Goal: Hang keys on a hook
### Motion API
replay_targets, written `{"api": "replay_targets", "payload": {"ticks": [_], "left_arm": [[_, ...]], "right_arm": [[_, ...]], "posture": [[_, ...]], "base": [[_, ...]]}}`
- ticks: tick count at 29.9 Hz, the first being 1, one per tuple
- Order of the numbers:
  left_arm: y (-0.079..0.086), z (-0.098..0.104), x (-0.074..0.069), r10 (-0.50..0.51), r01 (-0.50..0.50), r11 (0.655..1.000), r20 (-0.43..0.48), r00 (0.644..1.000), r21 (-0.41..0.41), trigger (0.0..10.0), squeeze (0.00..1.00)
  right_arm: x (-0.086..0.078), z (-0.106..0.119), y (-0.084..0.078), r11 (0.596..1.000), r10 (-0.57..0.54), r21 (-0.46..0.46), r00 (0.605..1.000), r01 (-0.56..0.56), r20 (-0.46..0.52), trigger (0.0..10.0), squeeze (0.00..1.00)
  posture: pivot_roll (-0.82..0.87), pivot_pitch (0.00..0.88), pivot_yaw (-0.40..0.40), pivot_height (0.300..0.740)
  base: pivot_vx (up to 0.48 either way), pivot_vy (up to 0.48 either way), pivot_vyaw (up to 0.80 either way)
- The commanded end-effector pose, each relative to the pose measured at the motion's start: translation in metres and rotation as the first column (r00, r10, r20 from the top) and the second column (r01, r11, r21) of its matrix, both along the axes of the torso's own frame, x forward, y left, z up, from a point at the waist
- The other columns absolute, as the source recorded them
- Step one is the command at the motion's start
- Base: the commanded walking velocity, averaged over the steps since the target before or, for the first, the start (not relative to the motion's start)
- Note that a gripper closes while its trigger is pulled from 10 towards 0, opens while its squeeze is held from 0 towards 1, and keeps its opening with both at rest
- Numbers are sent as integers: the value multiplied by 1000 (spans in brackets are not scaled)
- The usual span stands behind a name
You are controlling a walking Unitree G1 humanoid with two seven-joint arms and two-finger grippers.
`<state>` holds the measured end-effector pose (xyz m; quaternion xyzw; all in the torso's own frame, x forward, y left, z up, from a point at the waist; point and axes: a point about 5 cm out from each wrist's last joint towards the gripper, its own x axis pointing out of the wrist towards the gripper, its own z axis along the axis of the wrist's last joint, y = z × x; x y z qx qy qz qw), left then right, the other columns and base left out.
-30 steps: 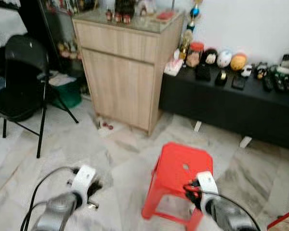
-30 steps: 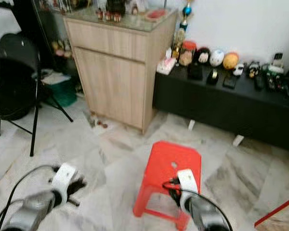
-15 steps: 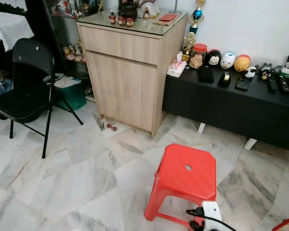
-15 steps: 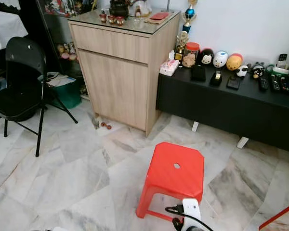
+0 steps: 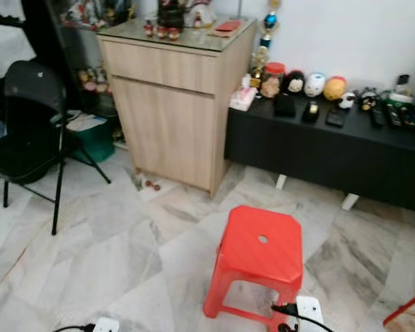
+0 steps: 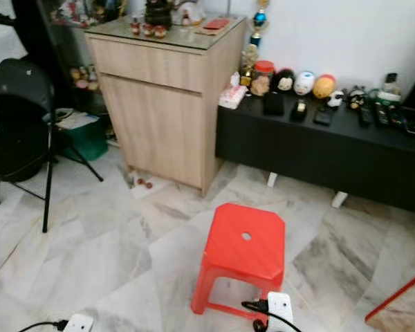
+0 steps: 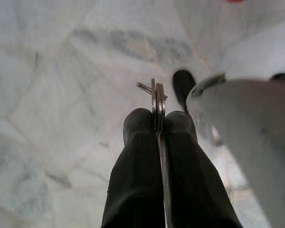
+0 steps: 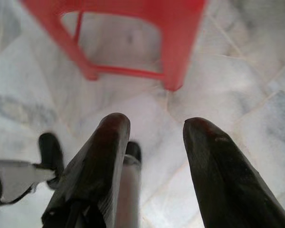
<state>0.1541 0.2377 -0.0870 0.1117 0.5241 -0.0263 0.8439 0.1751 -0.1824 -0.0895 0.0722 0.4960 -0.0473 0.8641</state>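
Observation:
In the left wrist view my left gripper (image 7: 157,118) is shut on a small bunch of metal keys (image 7: 156,97), which stick out edge-on past the fingertips above the marble floor. My right gripper (image 8: 154,130) is open with nothing between its fingers, low over the floor just in front of the legs of a red plastic stool (image 8: 173,42). In the head views only the white wrist ends show at the bottom edge: the left wrist (image 5: 105,325) and the right wrist (image 5: 306,311).
The red stool (image 5: 261,247) stands on the marble floor just ahead of my right arm. Behind it are a wooden cabinet (image 5: 173,104) and a low black bench (image 5: 332,149) lined with figurines and remotes. A black folding chair (image 5: 28,131) stands at the left.
Both arms, raised in the head views one second ago, have dropped to the bottom edge. The head camera has shifted slightly; the furniture itself has not moved.

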Motion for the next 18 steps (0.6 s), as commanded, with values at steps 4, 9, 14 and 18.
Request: {"api": "replay_targets", "payload": {"ticks": [4, 9, 14, 18], "left_arm": [[-3, -4, -7, -12, 12, 1000, -24, 1000, 5, 10000, 0], [-5, -6, -11, -13, 13, 1000, -29, 999, 1, 10000, 0], [-6, -8, -17, 0, 0, 1000, -40, 999, -6, 10000, 0], [-8, -9, -19, 1, -2, 1000, -44, 999, -10, 10000, 0]], "right_arm": [[0, 1, -6, 997, -71, -5, 997, 71, 2, 10000, 0], [-1, 0, -6, 991, -130, 13, 991, 130, -14, 10000, 0], [0, 0, -7, 992, -125, 20, 992, 125, -11, 10000, 0], [1, 1, -8, 993, -120, 19, 993, 120, -13, 10000, 0]], "posture": [[10, 0, -19, 740], [10, 0, -25, 740], [16, 0, -35, 740], [15, 0, -34, 740]], "base": [[0, -480, -120], [0, 0, -749], [0, -384, -750], [0, -480, -747]]}}
